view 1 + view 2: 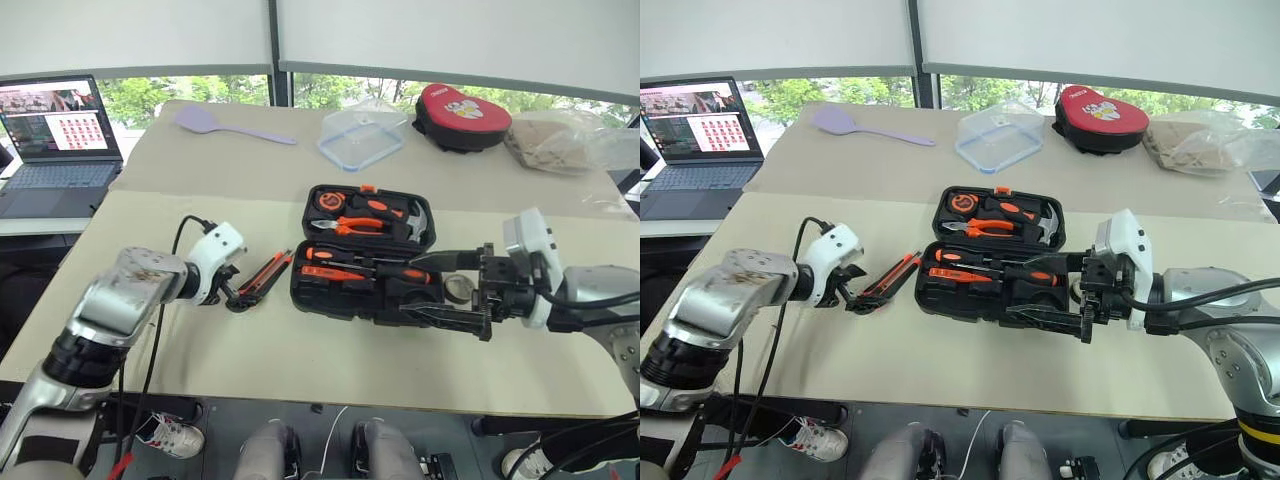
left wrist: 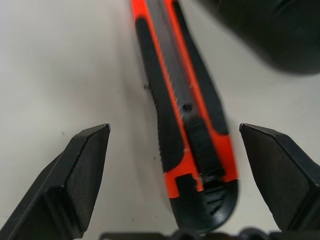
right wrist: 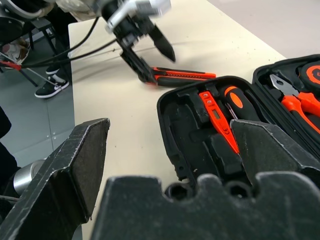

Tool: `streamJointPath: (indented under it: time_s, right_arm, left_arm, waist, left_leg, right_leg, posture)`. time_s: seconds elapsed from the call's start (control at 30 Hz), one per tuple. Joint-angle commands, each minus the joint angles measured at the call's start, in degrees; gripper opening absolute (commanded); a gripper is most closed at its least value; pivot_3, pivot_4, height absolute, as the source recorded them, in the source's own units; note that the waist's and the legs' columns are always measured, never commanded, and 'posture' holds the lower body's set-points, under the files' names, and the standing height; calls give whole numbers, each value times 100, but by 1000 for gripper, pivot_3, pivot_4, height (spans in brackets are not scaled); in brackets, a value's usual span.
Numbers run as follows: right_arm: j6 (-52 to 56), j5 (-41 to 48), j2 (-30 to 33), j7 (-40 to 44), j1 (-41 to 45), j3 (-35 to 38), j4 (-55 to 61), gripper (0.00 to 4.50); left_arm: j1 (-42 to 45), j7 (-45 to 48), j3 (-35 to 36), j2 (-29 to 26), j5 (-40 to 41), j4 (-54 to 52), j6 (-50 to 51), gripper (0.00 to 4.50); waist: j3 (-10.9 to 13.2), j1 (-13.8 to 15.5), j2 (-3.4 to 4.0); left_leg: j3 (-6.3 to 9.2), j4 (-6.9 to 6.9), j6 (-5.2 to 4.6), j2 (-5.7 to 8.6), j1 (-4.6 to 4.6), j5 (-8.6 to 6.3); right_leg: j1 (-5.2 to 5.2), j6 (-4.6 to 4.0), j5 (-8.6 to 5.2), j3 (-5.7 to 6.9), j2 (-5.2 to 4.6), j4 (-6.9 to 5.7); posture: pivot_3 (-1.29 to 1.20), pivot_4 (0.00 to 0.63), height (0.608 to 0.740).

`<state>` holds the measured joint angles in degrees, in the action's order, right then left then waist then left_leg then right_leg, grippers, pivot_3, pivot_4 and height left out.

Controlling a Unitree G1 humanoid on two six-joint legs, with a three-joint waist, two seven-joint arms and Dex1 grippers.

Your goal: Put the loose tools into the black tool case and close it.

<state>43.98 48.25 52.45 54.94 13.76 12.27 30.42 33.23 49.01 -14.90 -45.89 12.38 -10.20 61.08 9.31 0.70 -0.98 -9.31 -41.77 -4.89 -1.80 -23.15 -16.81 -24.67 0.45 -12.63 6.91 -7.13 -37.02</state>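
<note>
Beige cloth covers the bench (image 1: 200, 360). Black tool case (image 1: 366, 252) lies open at bench centre, lid half away from the robot holding hammer, pliers and tape measure; near half holds orange-handled screwdrivers (image 1: 345, 272) in moulded slots.

Right pincer (image 1: 440, 290): fingers spread wide, pointing across the case's near right corner, one finger over the tray, the other along its near edge. Holds nothing. Small grey tape roll (image 1: 459, 290) sits on the bench between those fingers, just beside the case.

Left pincer (image 1: 238, 295): fingers wide apart, angled down at the bench, straddling the butt end of the black-and-orange utility knife (image 2: 187, 120). Contact with the knife: none. Knife lies flat, just left of the case.
</note>
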Motion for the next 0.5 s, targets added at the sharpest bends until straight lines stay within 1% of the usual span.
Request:
streamJointPath:
  time_s: [0.03, 0.07, 0.17, 0.2, 0.23, 0.27, 0.33, 0.4, 0.5]
  right_arm:
    - [-79, 26, -16, -133, -46, 177, 175, 4500]
    - [-112, -13, -17, -162, -70, 178, 186, 4500]
    - [-283, -237, -34, -268, -141, 170, 184, 4500]
    - [-301, -263, -39, -286, -156, 175, 165, 4500]
    - [-316, -273, -40, -282, -186, 192, 153, 4500]
    - [-326, -269, -35, -271, -219, 211, 150, 4500]
    - [-301, -225, -28, -290, -298, 278, 159, 4500]
    - [-231, -101, -15, -296, -408, 394, 174, 4500]
    - [-107, 121, 44, -209, -621, 581, 179, 4500]
  left_arm:
    - [-2, -98, -256, -31, -295, 285, -352, 3940]
    - [-15, -115, -226, -35, -310, 340, -374, 3762]
    - [-91, -67, 15, -150, -193, 348, -307, 2627]
    - [-102, -48, 129, -199, -145, 349, -283, 2361]
    - [-100, -21, 255, -250, -100, 360, -289, 1934]
    - [-83, 7, 381, -292, -60, 380, -330, 1767]
    - [5, 184, 669, -368, 72, 418, -705, 1767]
    - [144, 578, 928, -423, 262, 382, -1407, 1767]
    - [380, 1334, 746, -616, 184, 281, -2612, 1767]
  waist:
    - [-1, 24, 1]
    - [-1, 30, 1]
    - [-1, 20, 1]
    - [-1, 10, 1]
    - [-1, 0, 1]
    - [-1, -11, 1]
    - [0, -23, 1]
    - [0, -13, 0]
    - [1, 39, -1]
  left_leg:
    - [0, 0, 0, 1, 1, 0]
    - [1, 0, 0, 1, 3, 0]
    - [3, 0, -1, 0, 6, 0]
    - [3, 0, -1, 0, 7, 0]
    - [4, 0, -1, -2, 6, 0]
    - [4, 0, -1, -3, 6, 0]
    - [2, 2, 0, -5, 5, 0]
    - [2, 1, 3, -6, -11, 2]
    - [-1, 0, 2, 0, -25, 3]
  right_leg:
    - [1, 0, 0, 0, -6, 0]
    - [3, 0, 0, 1, -11, 0]
    - [6, 0, 0, 0, -19, -1]
    - [5, 0, 0, 0, -19, -1]
    - [5, 0, 0, 1, -18, -2]
    - [3, -1, -1, 2, -17, -3]
    - [-2, -3, -2, 1, -15, -6]
    - [-19, -3, -2, 3, -10, -7]
    - [-28, -4, -1, 6, -15, -7]
  posture:
    - [0, 150, 731]
    - [0, 150, 731]
    - [0, 150, 731]
    - [0, 150, 731]
    - [0, 150, 731]
    - [0, 150, 731]
    - [0, 150, 731]
    - [0, 150, 731]
    - [0, 150, 731]
